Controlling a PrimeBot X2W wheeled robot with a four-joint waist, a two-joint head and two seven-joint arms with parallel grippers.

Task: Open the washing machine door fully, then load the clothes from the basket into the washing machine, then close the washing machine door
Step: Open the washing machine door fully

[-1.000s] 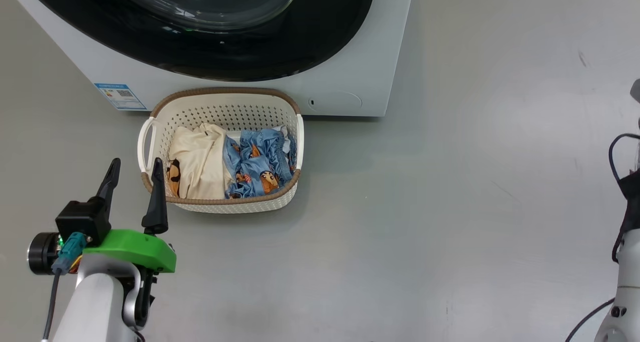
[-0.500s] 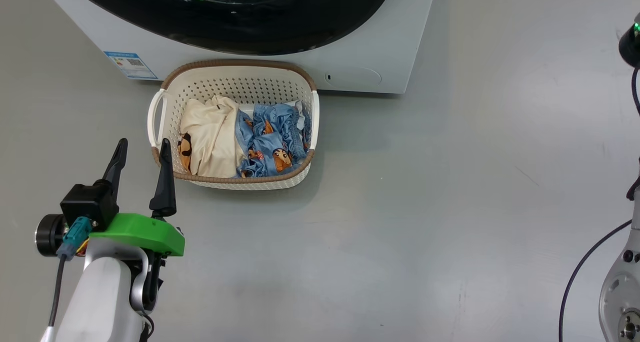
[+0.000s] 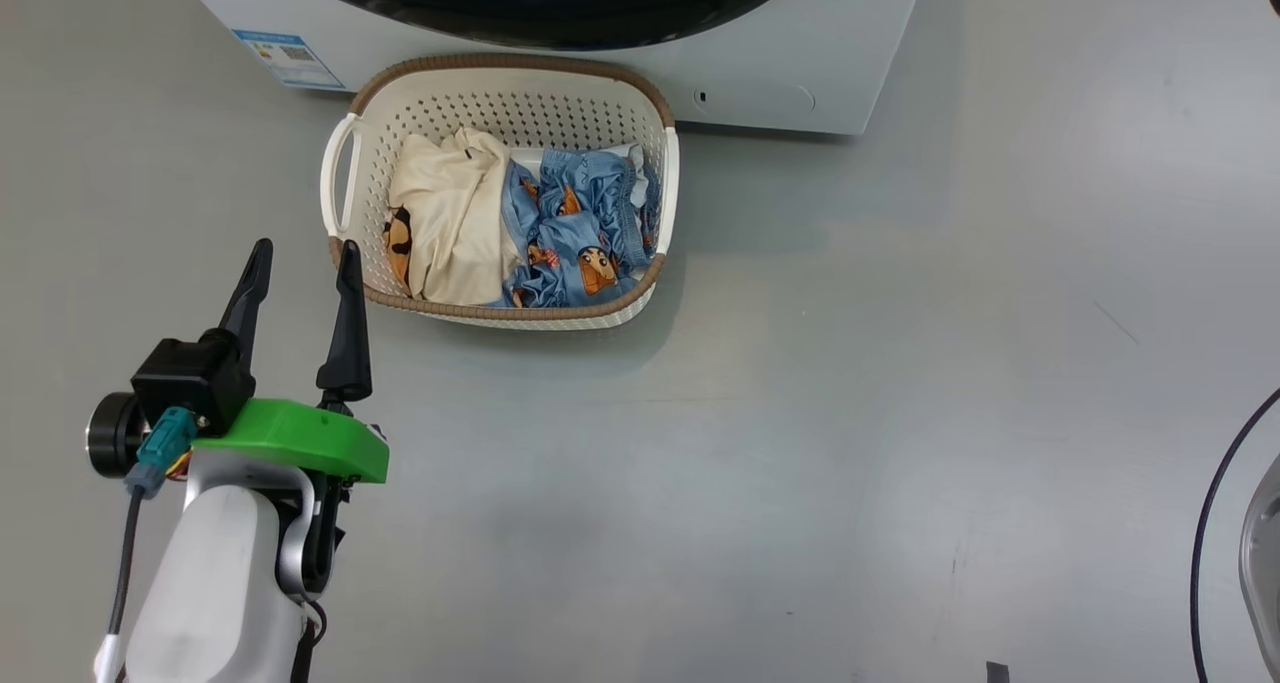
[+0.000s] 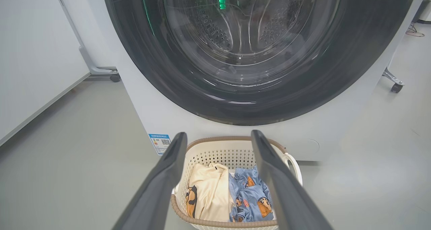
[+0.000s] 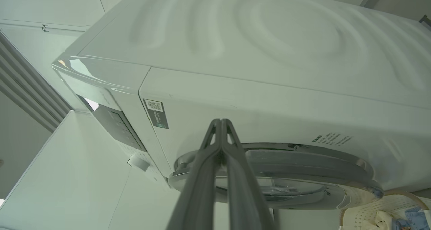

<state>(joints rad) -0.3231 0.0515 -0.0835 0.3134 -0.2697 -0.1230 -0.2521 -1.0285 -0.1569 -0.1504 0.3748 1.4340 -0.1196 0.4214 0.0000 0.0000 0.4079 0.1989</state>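
The washing machine (image 3: 800,53) stands at the top of the head view, and its black-rimmed door (image 3: 540,3) looks shut. Right in front of it on the floor is the cream basket (image 3: 520,63), holding the clothes: a cream garment (image 3: 450,223) and blue printed ones (image 3: 580,233). My left gripper (image 3: 304,255) is open and empty, just left of the basket's near corner. Its wrist view looks over the basket (image 4: 219,152) at the door (image 4: 141,55). My right gripper (image 5: 220,121) is shut on nothing, pointing at the machine's side by the door's edge (image 5: 286,162).
A blue label sticker (image 3: 288,58) marks the machine's lower left front. Grey floor spreads to the right of the basket. A wheeled stand leg (image 4: 101,70) and a castor (image 4: 397,87) flank the machine. A black cable (image 3: 1205,523) hangs at the right edge.
The head camera has moved, so the machine and basket sit higher and further right in the picture. The right arm has nearly left the head view. Both grippers keep their states.
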